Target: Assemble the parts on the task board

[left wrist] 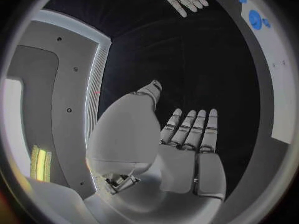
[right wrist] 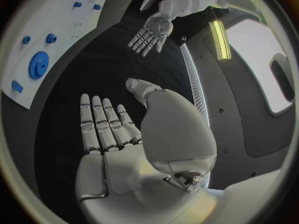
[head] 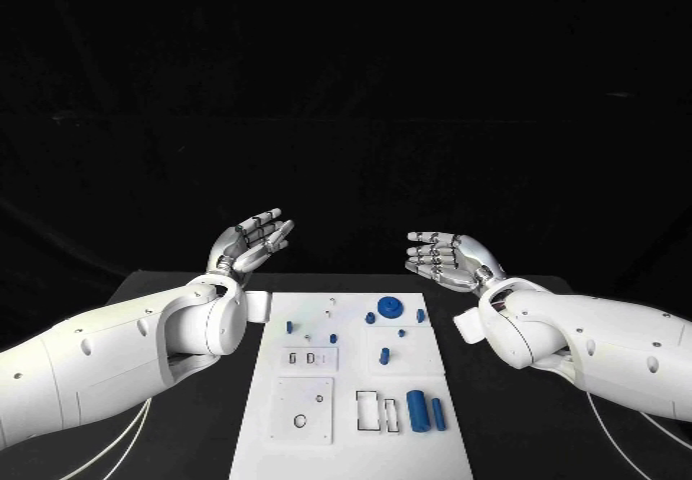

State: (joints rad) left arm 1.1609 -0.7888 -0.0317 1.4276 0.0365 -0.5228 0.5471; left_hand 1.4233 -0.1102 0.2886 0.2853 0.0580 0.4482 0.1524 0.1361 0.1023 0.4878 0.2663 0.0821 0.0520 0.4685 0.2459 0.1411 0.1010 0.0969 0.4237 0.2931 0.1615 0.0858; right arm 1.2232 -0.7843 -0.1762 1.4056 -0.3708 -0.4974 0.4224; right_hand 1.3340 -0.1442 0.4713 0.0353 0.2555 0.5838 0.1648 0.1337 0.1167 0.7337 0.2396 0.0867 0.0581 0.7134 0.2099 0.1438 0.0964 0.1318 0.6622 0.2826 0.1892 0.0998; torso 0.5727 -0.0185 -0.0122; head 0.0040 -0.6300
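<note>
On the black table (head: 188, 440), the white task board (head: 353, 400) is laid with its long axis running away from the robot, both hands raised beyond its far end.

Nothing is held: the left hand (head: 251, 241) and right hand (head: 446, 260) are seen with fingers extended and apart. Two blue cylinders (head: 423, 410) lie lengthwise along the board; a round blue disc (head: 389, 306) sits near its far edge. The disc's raised hub (right wrist: 39, 64) is made out from the right wrist.
</note>
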